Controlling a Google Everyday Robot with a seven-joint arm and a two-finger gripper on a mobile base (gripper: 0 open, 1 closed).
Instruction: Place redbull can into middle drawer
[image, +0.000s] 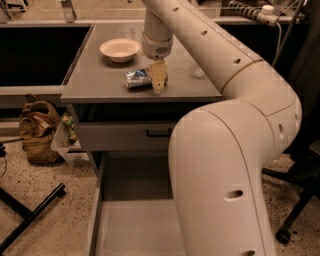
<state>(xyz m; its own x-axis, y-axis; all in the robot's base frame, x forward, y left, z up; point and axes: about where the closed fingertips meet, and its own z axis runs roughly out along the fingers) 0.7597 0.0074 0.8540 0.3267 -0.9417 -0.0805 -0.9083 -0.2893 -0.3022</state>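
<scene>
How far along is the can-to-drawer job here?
Done: the middle drawer stands pulled out. In hand: the gripper is down at one end of the redbull can, which lies on its side on the countertop; a grasp cannot be confirmed. Left: lift the can, carry it down and set it in the drawer.

Redbull can: shiny silver and blue, on the grey bench. Pincer pale tan, just right of the can; arm cream-white. Bowl off-white. Middle drawer plain grey. Upper drawer grey with a black handle. Floor beige, dark-speckled.
</scene>
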